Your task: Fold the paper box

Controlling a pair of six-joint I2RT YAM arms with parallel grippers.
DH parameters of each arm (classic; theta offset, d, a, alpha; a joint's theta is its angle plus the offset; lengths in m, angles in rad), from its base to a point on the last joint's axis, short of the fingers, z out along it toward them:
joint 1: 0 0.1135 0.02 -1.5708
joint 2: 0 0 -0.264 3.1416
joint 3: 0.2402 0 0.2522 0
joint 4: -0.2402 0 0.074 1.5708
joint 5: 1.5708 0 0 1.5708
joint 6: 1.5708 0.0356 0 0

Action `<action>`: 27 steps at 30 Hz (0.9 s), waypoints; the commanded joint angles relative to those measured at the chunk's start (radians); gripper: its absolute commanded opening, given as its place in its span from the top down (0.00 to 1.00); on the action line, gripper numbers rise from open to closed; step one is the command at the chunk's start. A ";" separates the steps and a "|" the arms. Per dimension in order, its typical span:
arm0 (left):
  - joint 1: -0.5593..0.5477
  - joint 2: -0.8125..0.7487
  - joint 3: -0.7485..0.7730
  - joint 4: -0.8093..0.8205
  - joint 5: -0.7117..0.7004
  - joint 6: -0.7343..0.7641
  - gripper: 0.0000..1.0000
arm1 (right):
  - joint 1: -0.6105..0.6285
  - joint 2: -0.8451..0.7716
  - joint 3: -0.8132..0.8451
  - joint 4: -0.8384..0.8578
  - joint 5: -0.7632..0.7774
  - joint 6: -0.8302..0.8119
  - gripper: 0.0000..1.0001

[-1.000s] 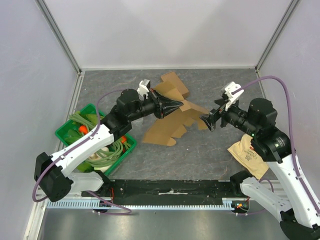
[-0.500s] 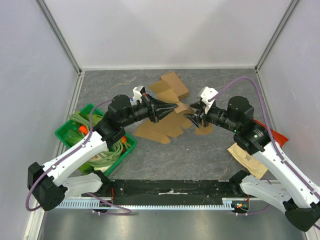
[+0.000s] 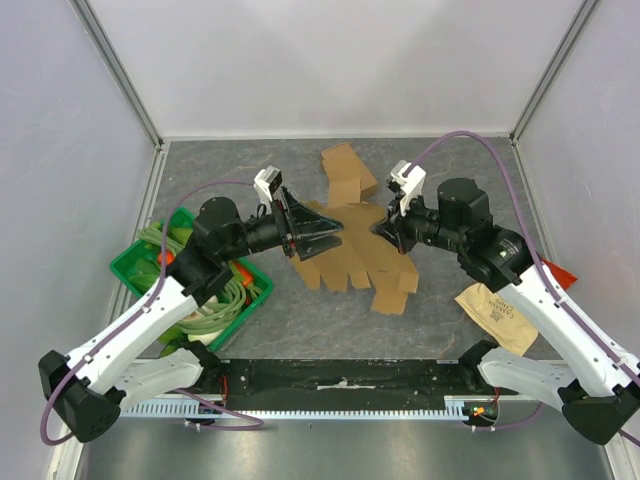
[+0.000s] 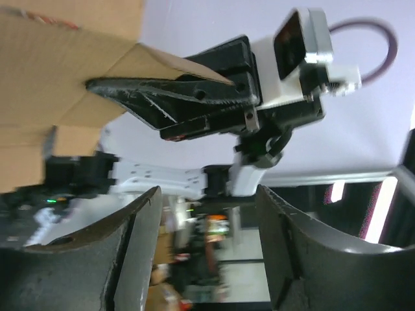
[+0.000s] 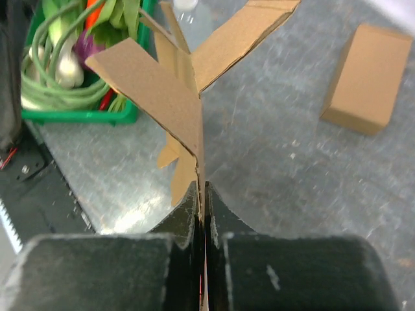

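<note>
The paper box is an unfolded brown cardboard blank (image 3: 358, 265) with several flaps, in the middle of the table. My right gripper (image 3: 384, 232) is shut on its upper right edge. In the right wrist view the sheet (image 5: 155, 84) stands edge-on, pinched between the closed gripper (image 5: 201, 189). My left gripper (image 3: 328, 232) hangs open just left of the blank's top and holds nothing. In the left wrist view its open gripper (image 4: 207, 194) faces the right arm's black fingers (image 4: 175, 103), which are clamped on the cardboard (image 4: 39, 65).
One folded brown box lies behind the blank; the box (image 5: 369, 78) shows in the right wrist view. A green basket (image 3: 128, 272) of vegetables sits at the left. A printed paper bag (image 3: 495, 310) lies at the right, near a red item (image 3: 558, 272).
The left gripper opened and let go of the blank, drawing back left. The right gripper moved in and shut on the blank's edge. The blank has swung down and to the right.
</note>
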 commanded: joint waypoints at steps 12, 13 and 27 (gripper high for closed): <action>0.014 -0.127 0.014 -0.443 -0.473 1.016 0.46 | -0.138 0.089 0.009 -0.242 -0.539 0.026 1.00; 0.014 -0.121 0.009 -0.443 -0.504 0.999 0.48 | -0.139 0.110 0.012 -0.280 -0.471 0.017 1.00; -0.139 0.279 -0.003 -0.279 -0.751 1.057 0.69 | -0.112 0.172 -0.161 -0.078 0.115 -0.089 1.00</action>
